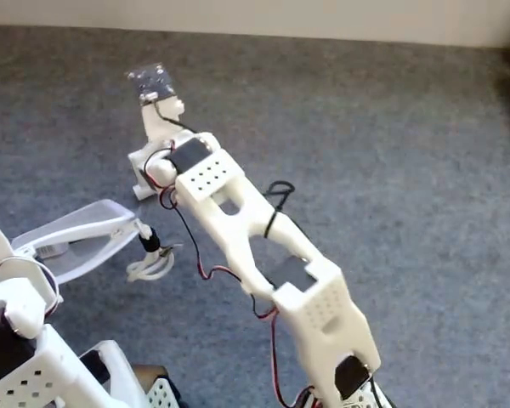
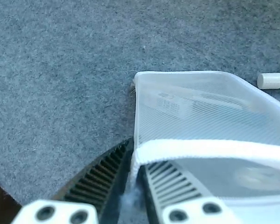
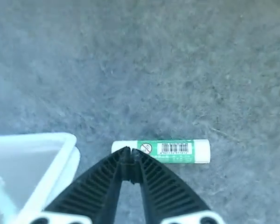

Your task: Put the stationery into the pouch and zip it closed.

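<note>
A white mesh pouch (image 1: 72,238) lies on the grey carpet at the left, its mouth held up. My left gripper (image 2: 133,173) is shut on the pouch's white rim band (image 2: 210,148). A pale flat item (image 2: 172,103) shows through the mesh inside. A green-and-white glue stick (image 3: 164,151) lies on the carpet just beside the pouch's corner (image 3: 67,149), and also shows in the left wrist view as a glue stick (image 2: 274,80) past the pouch. My right gripper (image 3: 129,157) hangs shut over the stick's white cap end, with nothing between its fingers.
The right arm (image 1: 263,246) stretches diagonally across the middle of the carpet (image 1: 391,136). The pouch's zipper pull and white cord loop (image 1: 151,262) lie by its mouth. A pale wall edge runs along the back.
</note>
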Controlling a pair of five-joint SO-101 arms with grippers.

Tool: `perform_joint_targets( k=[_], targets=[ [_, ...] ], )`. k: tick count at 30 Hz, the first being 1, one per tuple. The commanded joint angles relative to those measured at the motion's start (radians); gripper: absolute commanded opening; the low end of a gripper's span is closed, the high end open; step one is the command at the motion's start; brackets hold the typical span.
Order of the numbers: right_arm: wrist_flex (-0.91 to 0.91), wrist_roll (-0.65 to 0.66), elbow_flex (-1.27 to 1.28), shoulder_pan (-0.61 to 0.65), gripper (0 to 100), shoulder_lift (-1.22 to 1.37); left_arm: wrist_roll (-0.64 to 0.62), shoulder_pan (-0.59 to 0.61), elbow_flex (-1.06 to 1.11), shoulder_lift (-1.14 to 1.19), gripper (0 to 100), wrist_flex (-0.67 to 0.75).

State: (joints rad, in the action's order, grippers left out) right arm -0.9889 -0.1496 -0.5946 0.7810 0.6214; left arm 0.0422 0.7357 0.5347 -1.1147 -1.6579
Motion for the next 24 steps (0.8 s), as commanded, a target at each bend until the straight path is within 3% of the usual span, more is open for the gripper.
perform_joint_targets(
  k=[1, 15, 24],
  targets=[
    [-0.07, 0.078, -0.188, -0.016, 0.9, 0.051, 0.006, -0.038, 0.002, 0.025, 1, 0.018],
    [-0.119, 0.087, -0.572, -0.016, 1.0, 0.435, 0.006, -0.041, 0.002, 0.025, 1, 0.018],
    [-0.157, 0.087, -0.599, -0.018, 1.0, 0.513, 0.006, -0.039, 0.002, 0.025, 1, 0.018]
  ],
)
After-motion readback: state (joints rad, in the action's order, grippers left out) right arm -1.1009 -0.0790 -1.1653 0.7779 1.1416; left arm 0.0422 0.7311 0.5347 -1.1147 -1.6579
